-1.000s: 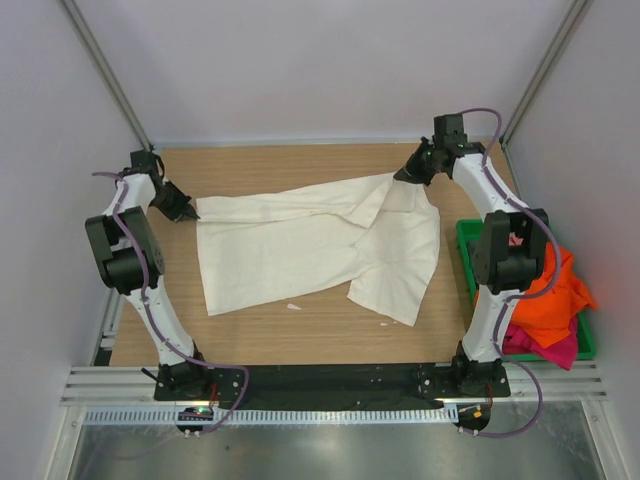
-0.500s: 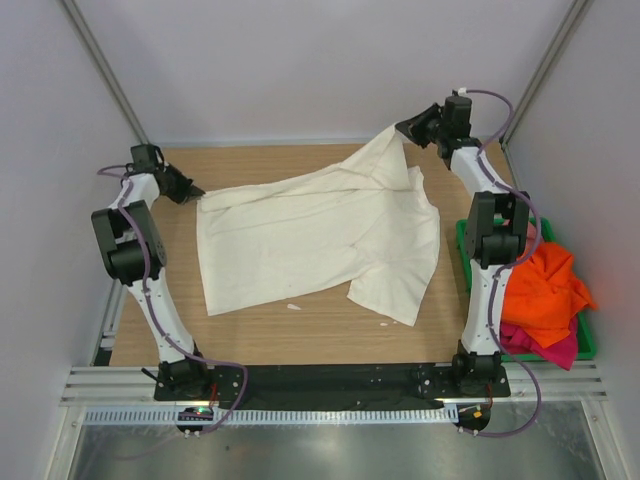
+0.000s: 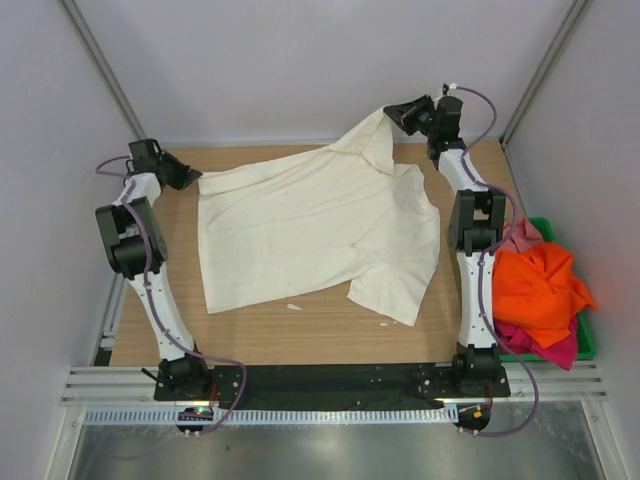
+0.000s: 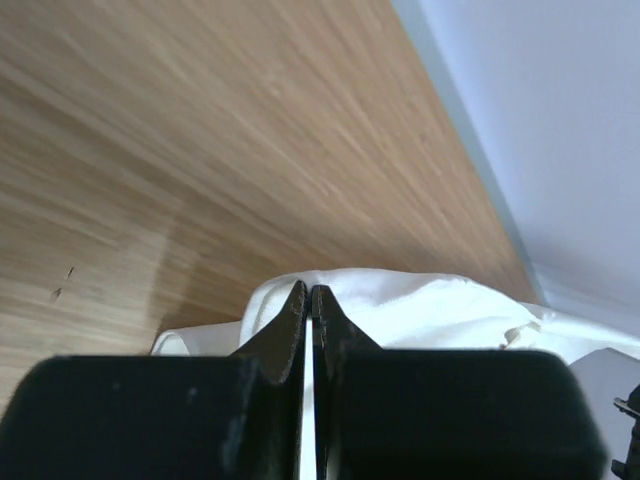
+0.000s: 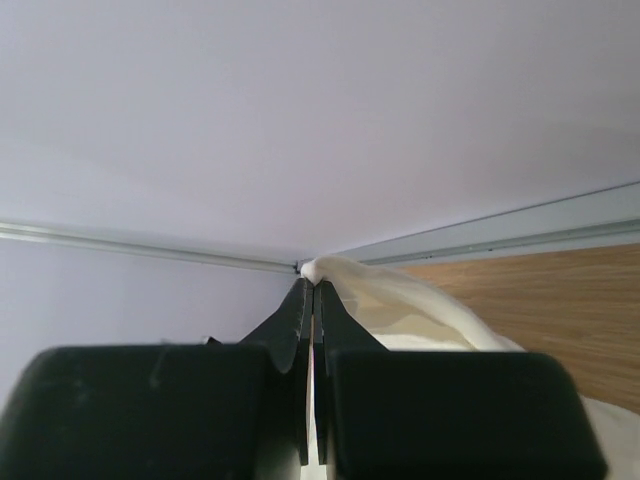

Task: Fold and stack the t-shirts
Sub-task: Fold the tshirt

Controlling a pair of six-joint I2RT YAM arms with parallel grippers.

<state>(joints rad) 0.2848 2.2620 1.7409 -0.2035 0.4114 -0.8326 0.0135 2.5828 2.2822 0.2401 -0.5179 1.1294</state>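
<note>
The large cream-white t-shirt [image 3: 310, 225] lies spread over the wooden table [image 3: 300, 330]. My left gripper [image 3: 192, 177] is shut on its far left corner, low over the table; the cloth [image 4: 420, 310] shows behind the pinched tips in the left wrist view. My right gripper [image 3: 391, 111] is shut on the far right corner and holds it lifted above the back edge; the cloth [image 5: 400, 295] hangs from the tips in the right wrist view. Orange [image 3: 535, 285], pink [image 3: 520, 236] and magenta [image 3: 545, 345] t-shirts are heaped at the right.
A green bin [image 3: 586, 345] at the table's right edge holds the coloured shirts. White walls with metal posts stand close behind and beside the table. A small white scrap [image 3: 294, 306] lies near the shirt's front hem.
Both grippers moved toward the back of the table with the shirt's corners. The right one rose, lifting its corner off the table and pulling the shirt's far edge straighter.
</note>
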